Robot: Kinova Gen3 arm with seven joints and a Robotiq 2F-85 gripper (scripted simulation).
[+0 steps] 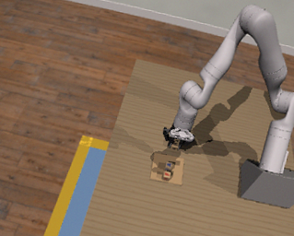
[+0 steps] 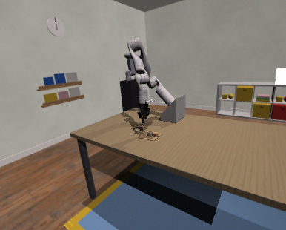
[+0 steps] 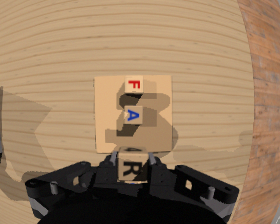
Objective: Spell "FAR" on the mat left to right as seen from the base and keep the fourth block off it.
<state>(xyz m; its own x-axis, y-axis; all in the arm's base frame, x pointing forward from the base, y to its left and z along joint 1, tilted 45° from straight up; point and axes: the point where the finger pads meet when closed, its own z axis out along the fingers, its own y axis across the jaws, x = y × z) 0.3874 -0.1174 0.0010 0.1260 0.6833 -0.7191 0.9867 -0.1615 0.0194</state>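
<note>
Overhead, the black two-finger tool [image 3: 129, 171] pinches a small tan cube with a black letter R [image 3: 129, 170], held in the air beyond the far edge of the square tan cardboard mat [image 3: 105, 116]. On that mat lie a cube with a red F [image 3: 134, 85] and one with a blue A [image 3: 131, 115], in line, on the pale wooden tabletop [image 1: 209, 227].

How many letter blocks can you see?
3. The F block and A block lie on the mat; the claw holds the R block. A fourth may be hidden.
</note>
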